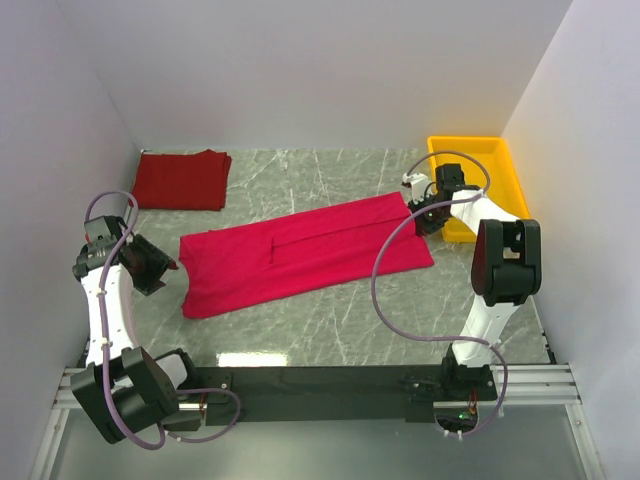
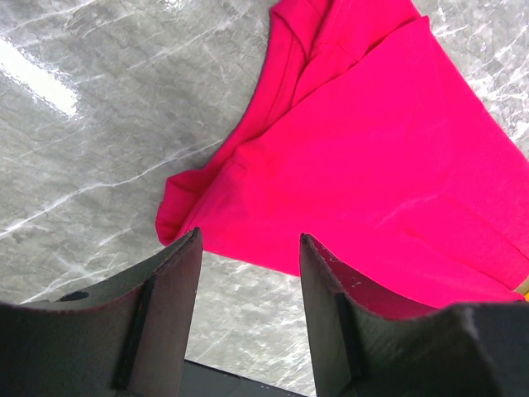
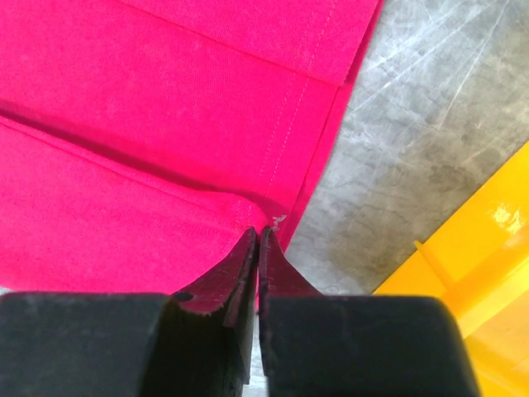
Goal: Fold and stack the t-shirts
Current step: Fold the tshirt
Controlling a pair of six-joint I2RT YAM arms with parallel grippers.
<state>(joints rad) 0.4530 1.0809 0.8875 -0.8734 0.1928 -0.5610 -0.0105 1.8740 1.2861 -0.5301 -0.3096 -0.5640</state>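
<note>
Left gripper, state: my left gripper [image 2: 248, 236] is released; jaws stand apart w/ nothing between them.
Left gripper, pos.: it hangs over the table [image 1: 330, 330] just beside the left end of the crimson t-shirt [image 1: 300, 255]. In the left wrist view, the bunched left corner of the cloth lies just beyond my fingertips, not touching them.
Right gripper, state: my right gripper [image 3: 258, 231] is clenched; jaws pressed together, grasping the crimson t-shirt at its edge.
Right gripper, pos.: at the middle of the shirt's right end edge. In the right wrist view, the cloth rises in a small ridge up to my tips, next to the stitched hem.
Crimson t-shirt, pos.: spread flat across the table ctr, long axis running from near left to far right.
Crimson t-shirt, fold: one long side is laid over the body; a straight edge line runs along the middle.
Dark red t-shirt [image 1: 182, 180]: folded into a flat rectangle at the far left corner of the table, well apart from the crimson one & from both grippers.
Yellow tray [image 1: 515, 180]: far right corner, by the right wall, near my right gripper; a strip of bare table lies between tray & cloth.
</note>
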